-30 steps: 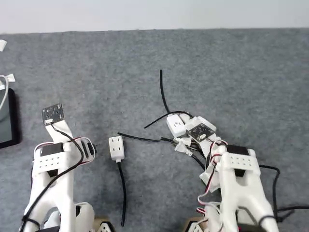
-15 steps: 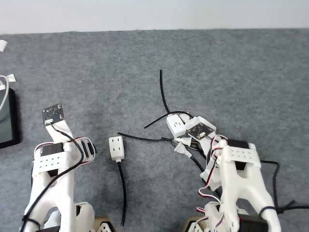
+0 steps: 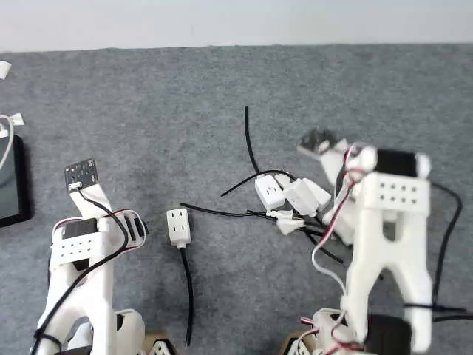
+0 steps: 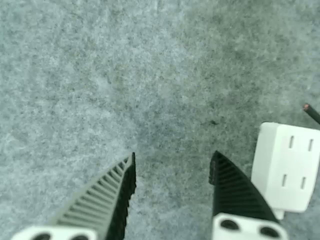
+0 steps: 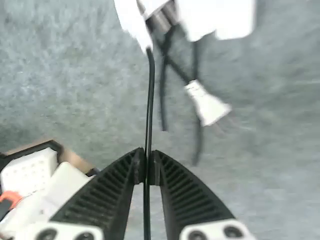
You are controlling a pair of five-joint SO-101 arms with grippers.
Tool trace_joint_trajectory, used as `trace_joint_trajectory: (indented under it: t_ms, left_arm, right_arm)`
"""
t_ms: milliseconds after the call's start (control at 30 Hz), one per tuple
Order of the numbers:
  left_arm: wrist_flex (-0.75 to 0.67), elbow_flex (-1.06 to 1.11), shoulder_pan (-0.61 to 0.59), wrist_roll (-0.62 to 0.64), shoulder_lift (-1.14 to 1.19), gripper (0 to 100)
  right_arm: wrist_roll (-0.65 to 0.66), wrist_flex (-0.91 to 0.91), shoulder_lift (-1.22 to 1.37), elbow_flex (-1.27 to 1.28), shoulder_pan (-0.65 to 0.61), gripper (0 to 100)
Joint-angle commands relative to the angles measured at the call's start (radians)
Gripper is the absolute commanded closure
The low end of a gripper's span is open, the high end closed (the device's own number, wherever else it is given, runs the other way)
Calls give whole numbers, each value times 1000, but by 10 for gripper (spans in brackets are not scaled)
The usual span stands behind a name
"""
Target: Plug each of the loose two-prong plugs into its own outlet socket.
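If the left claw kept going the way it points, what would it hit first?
Likely bare grey mat: the open left gripper aims down at it, with the white outlet block just beside its path.

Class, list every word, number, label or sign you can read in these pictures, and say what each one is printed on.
No text can be read anywhere.
On the white outlet block: only slots, no print visible.
On the small circuit board on the left arm: markings too small to read.
On the dark screen at the table's edge: nothing legible.
On the black cord: no markings visible.
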Motion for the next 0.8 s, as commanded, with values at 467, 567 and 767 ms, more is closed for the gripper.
trace_joint_trajectory:
  t_ms: [467,567,767]
  left_arm:
    - [-52,16,0,6,-25,776]
    - [-52,16,0,6,-25,776]
    - [-52,16,0,6,-25,776]
  right_arm:
    - [-140,-150,714,-681,-259,983]
    - [-209,-142,757,-746,-311,929]
    - [-358,-96,780,-864,-338,890]
